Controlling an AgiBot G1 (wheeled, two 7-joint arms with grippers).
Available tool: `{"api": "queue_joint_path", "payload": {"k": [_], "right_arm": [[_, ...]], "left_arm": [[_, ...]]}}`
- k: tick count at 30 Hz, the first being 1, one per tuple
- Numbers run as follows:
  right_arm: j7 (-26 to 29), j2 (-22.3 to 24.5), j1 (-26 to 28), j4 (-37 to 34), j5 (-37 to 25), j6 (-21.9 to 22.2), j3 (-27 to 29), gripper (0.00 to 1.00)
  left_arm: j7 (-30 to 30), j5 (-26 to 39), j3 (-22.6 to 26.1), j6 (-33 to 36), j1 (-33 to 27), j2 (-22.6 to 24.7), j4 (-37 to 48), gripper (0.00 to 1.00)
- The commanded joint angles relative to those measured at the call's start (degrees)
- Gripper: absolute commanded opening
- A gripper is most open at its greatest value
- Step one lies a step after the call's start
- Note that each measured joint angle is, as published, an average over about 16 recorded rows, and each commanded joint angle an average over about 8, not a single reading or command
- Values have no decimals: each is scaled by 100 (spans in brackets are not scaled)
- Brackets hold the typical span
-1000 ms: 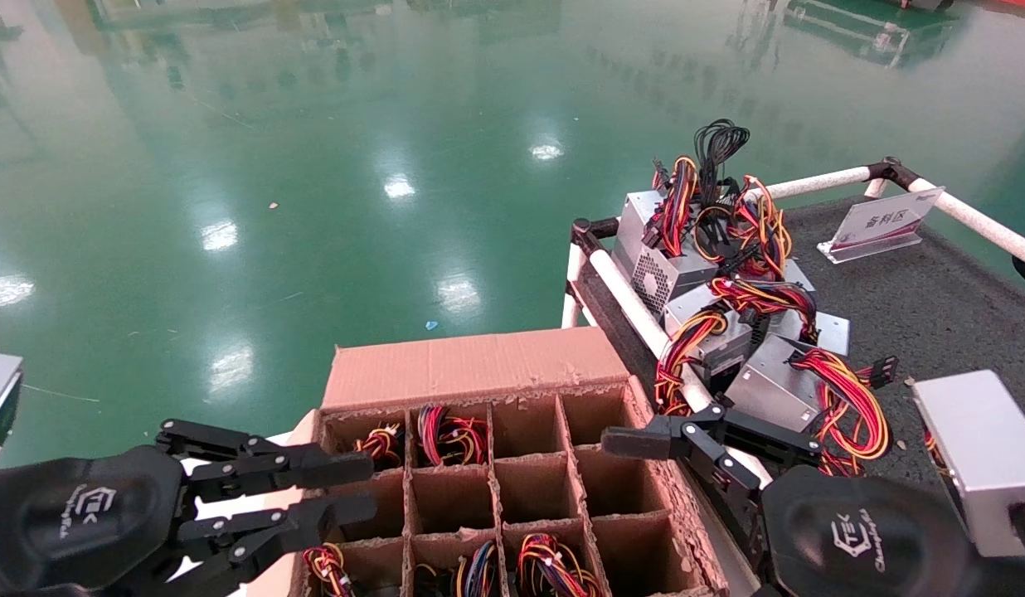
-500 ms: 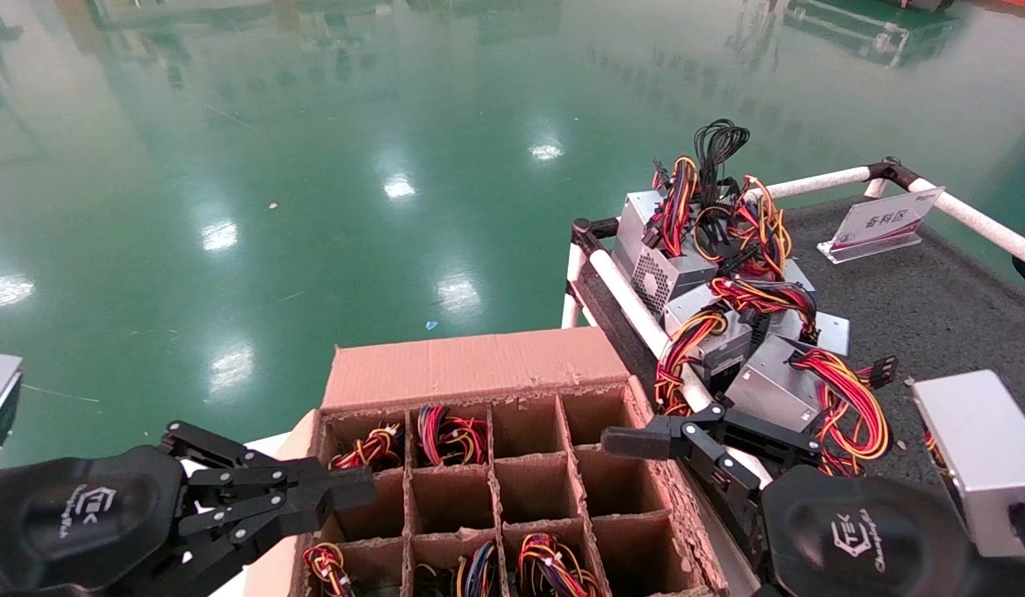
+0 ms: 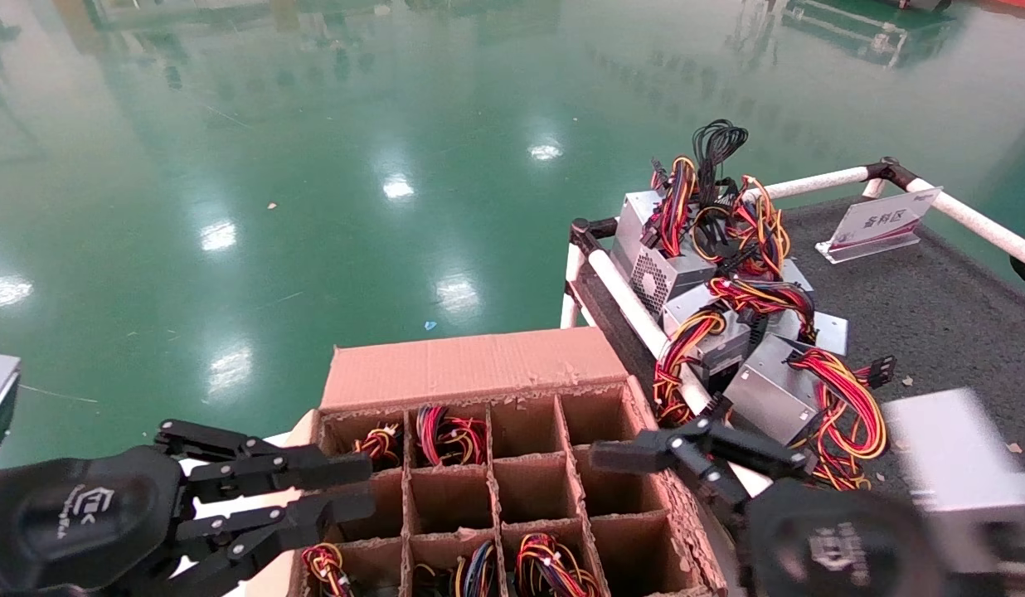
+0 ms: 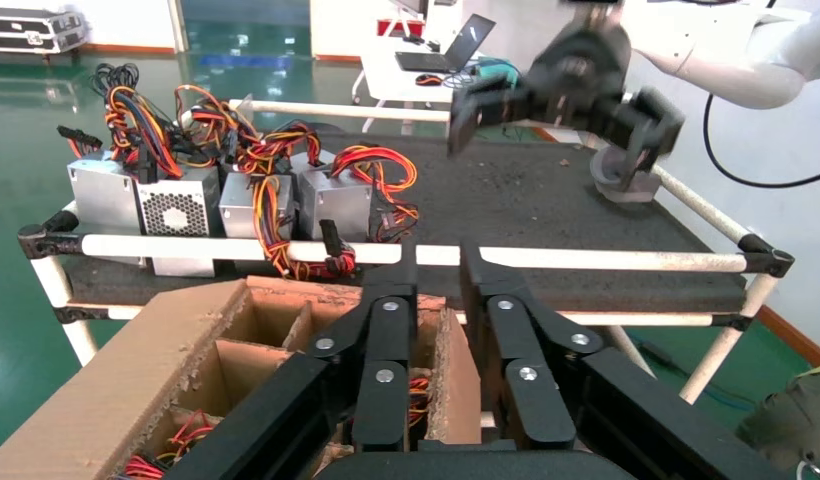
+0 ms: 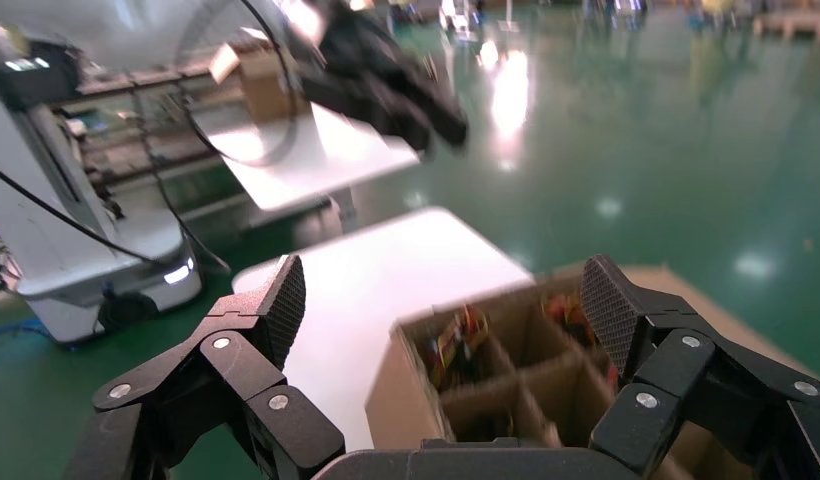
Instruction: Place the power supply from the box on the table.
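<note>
The box [image 3: 471, 365] is a brown carton with a grid of cardboard cells, low in the head view. Only red-yellow-black wire bundles [image 3: 446, 433] of power supplies show in some cells; their bodies are hidden. My left gripper [image 3: 359, 489] hovers open over the box's near-left corner [image 4: 136, 380], with nothing between its fingers [image 4: 401, 270]. My right gripper [image 3: 662, 431] hangs wide open above the box's right wall beside the table [image 3: 935, 315], pads [image 5: 284, 300] far apart and empty. The box [image 5: 486, 370] lies below it.
A heap of silver power supplies [image 3: 728, 332] with tangled wires lies at the table's left end against the white rail [image 3: 629, 307]. A small sign [image 3: 881, 224] stands at the back. Green floor surrounds the box. A white surface [image 5: 386, 280] adjoins its left side.
The left gripper's fingers came together half a second ago and are now apart again. The right gripper has shifted slightly left toward the box and is moving.
</note>
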Motion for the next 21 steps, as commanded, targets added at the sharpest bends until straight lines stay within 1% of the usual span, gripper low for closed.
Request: {"api": "queue_joint_path", "payload": {"k": [1, 6, 16, 21], "right_arm": [[-13, -25, -38, 27, -160, 100, -58, 100], [31, -104, -126, 139, -570, 434, -208, 100], [-111, -193, -310, 242, -1441, 961, -476, 100], [-71, -268, -346, 272, -1795, 1205, -595, 100]], "left_arm": [[0, 0, 0, 0, 0, 0, 0, 100], [0, 0, 0, 0, 0, 0, 0, 100], [0, 0, 0, 0, 0, 0, 0, 100], [0, 0, 0, 0, 0, 0, 0, 100]]}}
